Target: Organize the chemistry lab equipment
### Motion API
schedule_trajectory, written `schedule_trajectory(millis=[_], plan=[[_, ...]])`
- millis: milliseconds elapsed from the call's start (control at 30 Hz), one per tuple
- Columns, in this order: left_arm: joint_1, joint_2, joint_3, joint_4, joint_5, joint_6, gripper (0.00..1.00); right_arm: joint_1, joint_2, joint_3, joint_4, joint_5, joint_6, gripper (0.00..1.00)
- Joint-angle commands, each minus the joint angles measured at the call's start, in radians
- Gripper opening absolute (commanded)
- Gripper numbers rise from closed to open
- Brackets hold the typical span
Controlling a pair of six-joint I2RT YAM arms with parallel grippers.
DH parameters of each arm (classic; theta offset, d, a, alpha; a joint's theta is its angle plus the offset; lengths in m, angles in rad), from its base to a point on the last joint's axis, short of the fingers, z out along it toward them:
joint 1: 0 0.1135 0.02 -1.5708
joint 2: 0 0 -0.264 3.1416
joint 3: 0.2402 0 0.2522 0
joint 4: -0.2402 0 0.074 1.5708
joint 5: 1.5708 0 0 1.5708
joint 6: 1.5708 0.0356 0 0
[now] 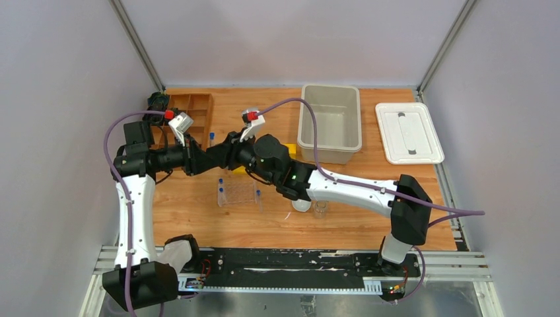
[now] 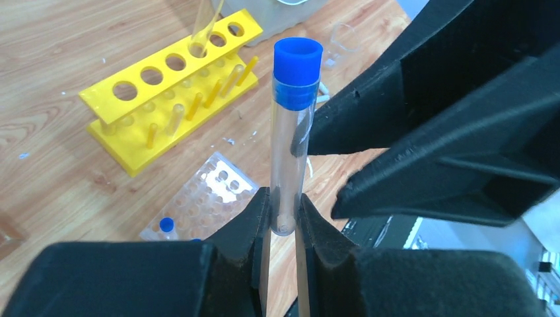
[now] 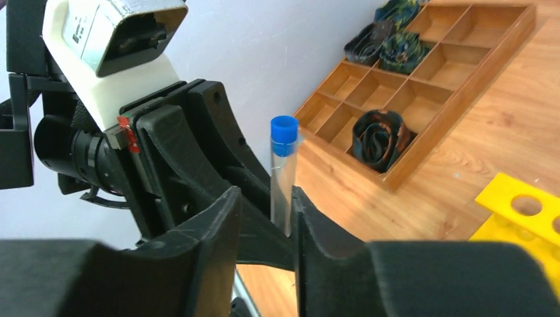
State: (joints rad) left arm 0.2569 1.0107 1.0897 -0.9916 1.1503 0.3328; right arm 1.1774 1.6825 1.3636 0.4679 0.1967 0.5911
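A thin clear blue-capped tube (image 2: 290,132) stands upright with my left gripper (image 2: 284,214) shut on its bottom end. In the right wrist view the same tube (image 3: 282,178) rests against one finger of my right gripper (image 3: 264,211), whose jaws stand open with a gap on the other side. Both grippers meet above the table left of centre, the left gripper (image 1: 201,158) facing the right gripper (image 1: 224,153). Below them lies the clear plastic rack (image 1: 238,193) holding a capped tube (image 1: 221,191). A white bowl (image 1: 301,205) and a small glass beaker (image 1: 321,210) sit under the right arm.
A yellow test-tube rack (image 2: 132,112) with one clear tube in it stands past the clear rack. The brown wooden compartment tray (image 1: 191,112) is at the back left, a grey bin (image 1: 330,122) at the back centre, its white lid (image 1: 408,132) to the right.
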Motion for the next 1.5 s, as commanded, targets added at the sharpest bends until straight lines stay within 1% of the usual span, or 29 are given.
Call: schedule_trajectory(millis=[0,100,233,300,367,500,667,733,767,800,900,967,1067,1200,1467], plan=[[0.005,-0.027,0.018,0.026,-0.041,0.060,0.00,-0.020,0.016,0.128,-0.211,-0.058,0.033,0.41],[0.003,-0.046,0.011,0.027,-0.058,0.099,0.00,-0.051,0.064,0.249,-0.379,-0.127,0.030,0.45],[0.002,-0.056,0.010,0.027,-0.062,0.118,0.00,-0.071,0.110,0.363,-0.513,-0.197,-0.005,0.45],[0.000,-0.059,0.010,0.027,-0.061,0.120,0.00,-0.074,0.129,0.406,-0.565,-0.218,-0.021,0.45],[-0.003,-0.061,0.007,0.027,-0.060,0.123,0.00,-0.077,0.134,0.418,-0.574,-0.230,-0.029,0.44],[-0.006,-0.065,0.004,0.027,-0.068,0.124,0.00,-0.080,0.134,0.425,-0.574,-0.247,-0.035,0.34],[-0.008,-0.072,0.002,0.027,-0.072,0.123,0.00,-0.086,0.127,0.421,-0.566,-0.248,-0.057,0.17],[-0.008,-0.075,0.000,0.027,-0.073,0.120,0.00,-0.089,0.121,0.413,-0.558,-0.246,-0.067,0.12],[-0.007,-0.077,-0.003,0.027,-0.073,0.120,0.00,-0.091,0.119,0.410,-0.553,-0.244,-0.073,0.12],[-0.008,-0.078,-0.006,0.027,-0.073,0.121,0.00,-0.094,0.119,0.410,-0.552,-0.244,-0.078,0.16],[-0.008,-0.083,-0.014,0.027,-0.073,0.120,0.00,-0.099,0.129,0.417,-0.556,-0.245,-0.087,0.32],[-0.009,-0.085,-0.014,0.027,-0.073,0.120,0.00,-0.099,0.140,0.427,-0.559,-0.241,-0.099,0.39],[-0.009,-0.086,-0.012,0.027,-0.074,0.122,0.00,-0.101,0.157,0.454,-0.575,-0.227,-0.116,0.39],[-0.010,-0.088,-0.014,0.028,-0.079,0.123,0.00,-0.108,0.160,0.463,-0.576,-0.220,-0.121,0.31],[-0.011,-0.084,-0.022,0.027,-0.086,0.131,0.00,-0.126,0.168,0.487,-0.576,-0.228,-0.120,0.29]])
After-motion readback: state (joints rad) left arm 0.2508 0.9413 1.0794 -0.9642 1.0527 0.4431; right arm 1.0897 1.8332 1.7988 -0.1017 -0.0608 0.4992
